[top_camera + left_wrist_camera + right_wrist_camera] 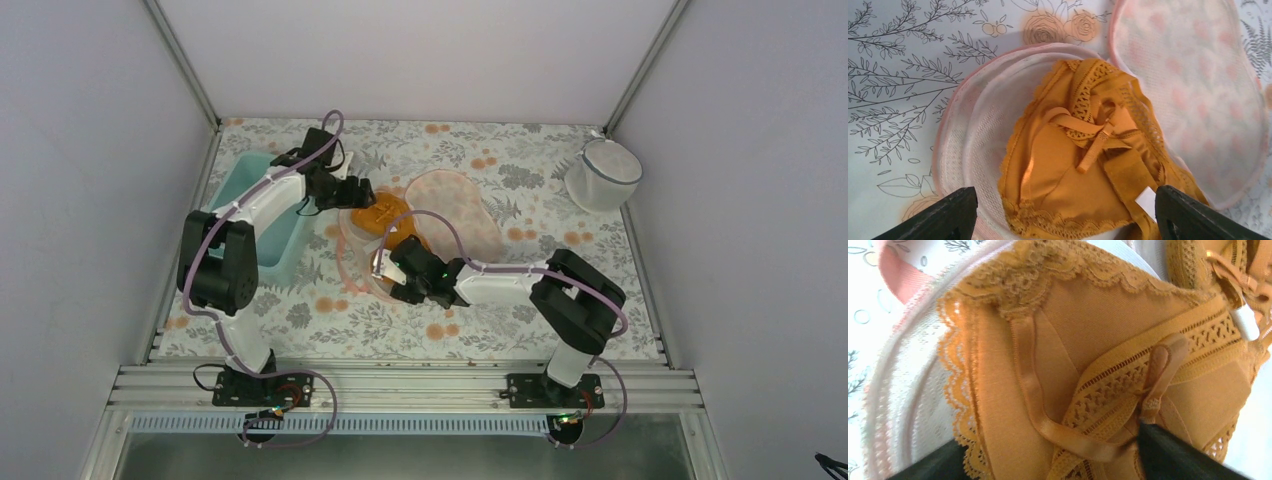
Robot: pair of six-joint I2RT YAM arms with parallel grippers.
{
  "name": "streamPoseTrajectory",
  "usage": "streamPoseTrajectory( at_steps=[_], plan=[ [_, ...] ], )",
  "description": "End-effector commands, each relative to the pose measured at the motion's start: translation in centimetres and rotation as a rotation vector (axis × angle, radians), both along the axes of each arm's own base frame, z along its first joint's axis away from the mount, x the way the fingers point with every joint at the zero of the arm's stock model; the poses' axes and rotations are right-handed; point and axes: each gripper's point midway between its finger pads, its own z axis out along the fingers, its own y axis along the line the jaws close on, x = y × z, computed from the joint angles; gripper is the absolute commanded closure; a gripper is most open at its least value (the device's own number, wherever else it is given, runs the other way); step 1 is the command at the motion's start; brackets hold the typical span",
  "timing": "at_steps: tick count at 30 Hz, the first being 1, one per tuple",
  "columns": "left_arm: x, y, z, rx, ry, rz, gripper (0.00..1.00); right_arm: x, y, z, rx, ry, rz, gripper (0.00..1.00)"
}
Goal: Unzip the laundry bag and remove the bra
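The laundry bag lies unzipped in mid-table, its peach-pink printed half flipped open to the right. The bright-orange bra lies crumpled in the white mesh half. My left gripper hovers open over the bra, its black fingertips wide apart on either side. My right gripper is open at the bra's near side. In the right wrist view its fingers straddle the bra's straps and lace, one tip touching a strap loop. The pink zip rim shows at top left.
A teal tub stands left of the bag, beside my left arm. A white mesh cylindrical basket stands at the back right corner. A floral cloth covers the table, with grey walls on three sides.
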Motion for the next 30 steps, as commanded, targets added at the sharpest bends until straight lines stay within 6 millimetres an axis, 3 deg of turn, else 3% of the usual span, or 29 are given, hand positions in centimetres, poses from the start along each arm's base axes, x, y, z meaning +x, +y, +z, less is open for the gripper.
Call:
streamPoseTrajectory(
  at_steps=[1,5,9,10,13,15,19,21,24,30],
  plan=[
    [0.8,0.1,-1.1,0.017,-0.005,0.033,0.11,0.8,0.7,0.5,-0.021,-0.049,-0.005,0.42],
    [1.4,-1.1,0.6,-0.035,-0.059,-0.034,0.11,0.9,0.9,1.6,-0.003,-0.045,-0.021,0.63],
    [2.1,-2.3,4.8,-0.057,-0.228,-0.196,0.09,0.6,0.6,3.2,0.028,-0.047,-0.024,0.83],
    [2.3,-2.4,6.2,-0.067,-0.283,-0.248,0.08,0.4,0.4,3.2,0.029,-0.042,-0.026,0.93],
    [2.3,-2.1,10.3,-0.074,-0.506,-0.482,0.08,0.0,0.0,5.1,0.089,-0.059,-0.013,0.96],
    [1.4,-1.5,11.2,0.012,-0.7,-0.781,0.09,-0.4,-0.1,5.9,0.131,-0.06,0.021,0.96],
    [-2.4,0.1,7.3,0.273,-0.894,-1.403,0.1,-0.9,-0.4,6.3,0.16,-0.083,0.08,0.96],
    [-2.7,1.2,5.1,0.376,-0.932,-1.583,0.1,-0.8,-0.7,6.3,0.173,-0.08,0.09,0.96],
    [-1.9,2.1,2.2,0.506,-0.971,-1.756,0.1,-0.7,-0.8,6.1,0.177,-0.069,0.092,0.96],
    [0.4,1.2,-1.5,0.647,-1.028,-1.877,0.1,-0.7,-1.1,5.7,0.169,-0.051,0.089,0.96]
  ],
)
